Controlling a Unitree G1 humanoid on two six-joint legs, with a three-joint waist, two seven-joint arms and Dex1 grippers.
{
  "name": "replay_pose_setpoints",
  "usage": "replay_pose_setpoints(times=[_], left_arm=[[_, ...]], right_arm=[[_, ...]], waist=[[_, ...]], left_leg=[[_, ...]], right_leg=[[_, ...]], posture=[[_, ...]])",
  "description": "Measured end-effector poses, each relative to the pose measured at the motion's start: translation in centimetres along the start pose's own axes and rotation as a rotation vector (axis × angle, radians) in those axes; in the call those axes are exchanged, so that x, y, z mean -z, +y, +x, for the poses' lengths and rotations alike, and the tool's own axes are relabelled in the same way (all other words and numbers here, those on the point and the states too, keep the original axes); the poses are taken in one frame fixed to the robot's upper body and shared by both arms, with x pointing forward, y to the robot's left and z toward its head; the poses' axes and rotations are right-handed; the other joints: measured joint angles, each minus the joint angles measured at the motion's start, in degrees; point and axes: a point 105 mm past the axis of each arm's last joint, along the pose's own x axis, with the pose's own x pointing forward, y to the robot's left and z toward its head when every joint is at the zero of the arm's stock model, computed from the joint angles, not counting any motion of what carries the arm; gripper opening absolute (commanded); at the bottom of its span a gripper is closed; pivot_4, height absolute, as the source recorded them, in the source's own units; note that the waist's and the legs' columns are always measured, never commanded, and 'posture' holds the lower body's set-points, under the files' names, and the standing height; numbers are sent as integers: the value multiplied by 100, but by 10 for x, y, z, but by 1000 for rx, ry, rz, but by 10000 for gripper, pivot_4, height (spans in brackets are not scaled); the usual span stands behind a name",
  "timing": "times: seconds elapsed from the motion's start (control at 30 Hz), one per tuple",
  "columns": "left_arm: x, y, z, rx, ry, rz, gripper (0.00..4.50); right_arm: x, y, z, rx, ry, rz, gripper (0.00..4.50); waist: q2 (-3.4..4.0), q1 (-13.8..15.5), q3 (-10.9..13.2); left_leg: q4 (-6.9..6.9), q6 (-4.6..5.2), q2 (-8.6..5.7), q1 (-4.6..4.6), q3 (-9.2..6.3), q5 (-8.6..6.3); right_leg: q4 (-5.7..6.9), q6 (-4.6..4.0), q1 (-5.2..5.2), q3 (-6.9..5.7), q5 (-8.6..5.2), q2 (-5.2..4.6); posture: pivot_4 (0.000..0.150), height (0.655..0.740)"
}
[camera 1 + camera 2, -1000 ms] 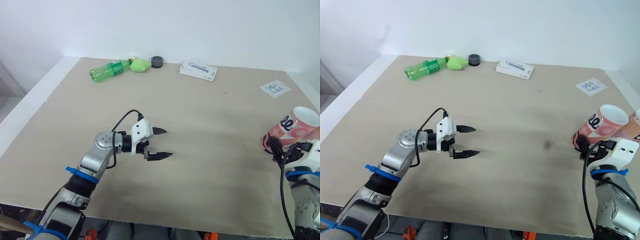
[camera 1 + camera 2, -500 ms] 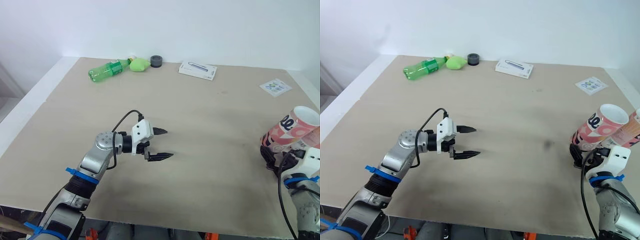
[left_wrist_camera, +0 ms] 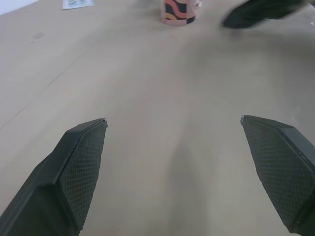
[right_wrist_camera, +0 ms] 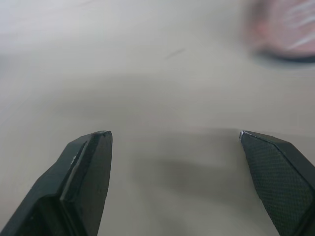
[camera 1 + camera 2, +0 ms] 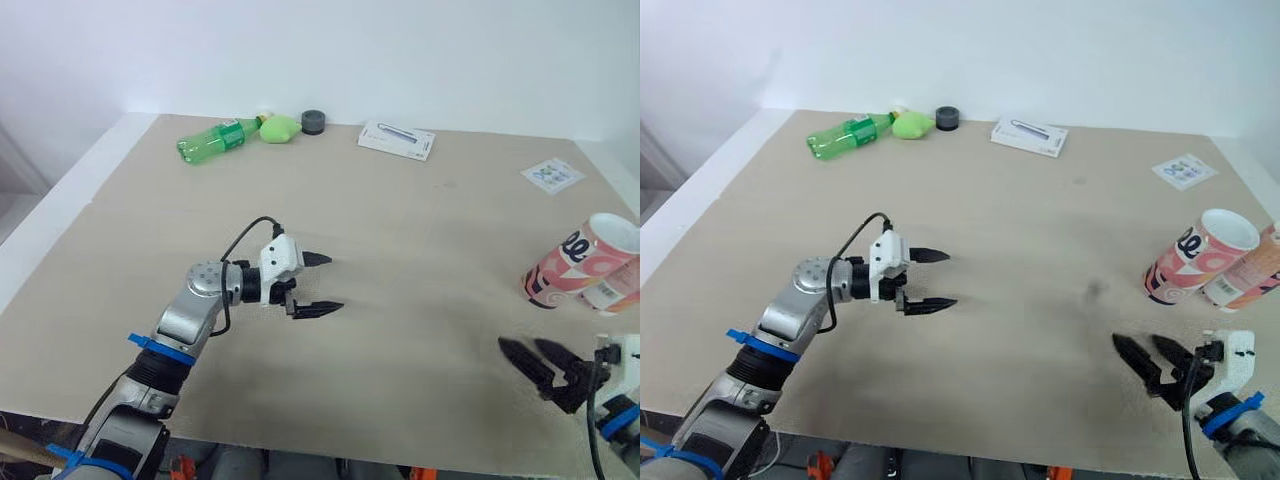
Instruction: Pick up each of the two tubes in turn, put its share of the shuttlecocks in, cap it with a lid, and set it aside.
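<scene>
Head view: two pink patterned tubes (image 5: 578, 262) stand side by side against the table's (image 5: 420, 220) right edge. The right gripper (image 5: 520, 344) hovers near the front right corner, its fingers apart and empty, clear of the tubes. The left gripper (image 5: 336, 284) hangs over the table's middle, also spread and empty. Along the far edge are a green bottle (image 5: 212, 140), a black round piece (image 5: 314, 122) (lid or roll, hard to tell) and a white box (image 5: 396, 140).

Left wrist view: wide-set fingers (image 3: 74, 172) over bare tabletop, with one tube's end beyond.

Right wrist view: fingers (image 4: 83, 182) wide apart, a blurred pink shape beyond.
</scene>
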Motion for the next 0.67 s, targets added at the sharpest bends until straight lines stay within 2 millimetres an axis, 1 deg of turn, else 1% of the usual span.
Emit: replay_pose_setpoints(times=[0.07,0.1,0.13,0.17,0.2,0.27,0.33,0.37,0.47,0.57,0.67], left_arm=[[-5,1,-6,-4,-23,6,45000],[-6,-1,-12,-9,-34,1,45000],[-4,-2,-15,-12,-27,-6,45000],[2,-6,-23,-20,-1,-19,45000],[8,-8,-29,-31,19,-41,45000],[23,-13,-50,-78,68,-110,45000],[31,-18,-62,-112,105,-146,45000],[36,-24,-69,-127,133,-174,45000],[41,-34,-77,-161,143,-222,45000],[44,-36,-78,-194,147,-245,45000],[41,-34,-76,-222,144,-242,45000]], right_arm=[[-8,24,-1,-113,10,-46,44201],[-16,41,0,-197,14,-92,44201],[-19,48,1,-230,14,-109,44201],[-24,58,2,-276,15,-138,44201],[-27,63,3,-301,15,-156,44201],[-31,73,6,-356,25,-197,44201],[-27,79,10,-388,35,-191,44201],[-25,84,15,-417,35,-193,44201],[-17,91,27,-448,42,-197,44201],[-5,94,38,-454,56,-171,44201],[5,89,47,-430,71,-161,44201]], waist=[[-1,-12,0],[-2,-19,0],[-4,-17,0],[-5,-15,0],[-5,-15,0],[-12,-7,3],[-27,22,12],[-33,31,12],[-38,73,11],[-42,105,12],[-42,126,11]], left_leg=[[0,-1,7,3,0,-3],[1,-1,8,7,2,-3],[2,-1,8,7,0,-2],[2,-1,8,6,0,-2],[3,-1,8,7,1,-2],[2,-1,11,6,-2,-3],[2,-2,11,0,-9,-3],[2,-5,10,-2,-10,-4],[3,-9,8,-6,-6,-7],[4,-9,7,-10,-7,-7],[4,-10,5,-10,-4,-7]], right_leg=[[0,-4,1,-1,1,6],[0,-5,4,-1,1,5],[0,-7,5,-2,1,5],[-1,-25,4,-3,-7,5],[0,-26,4,-2,-8,4],[0,-30,3,-5,-11,4],[-1,-34,2,-14,-14,1],[-3,-36,3,-16,-17,-3],[-9,-31,2,-15,-20,-16],[-15,-32,2,-19,-19,-17],[-16,-33,1,-18,-18,-16]], posture=[[1500,7294],[1500,7294],[1500,7294],[1500,7294],[1500,7294],[1500,7294],[1500,7294],[1500,7294],[1500,7294],[1500,7294],[1500,7294]])
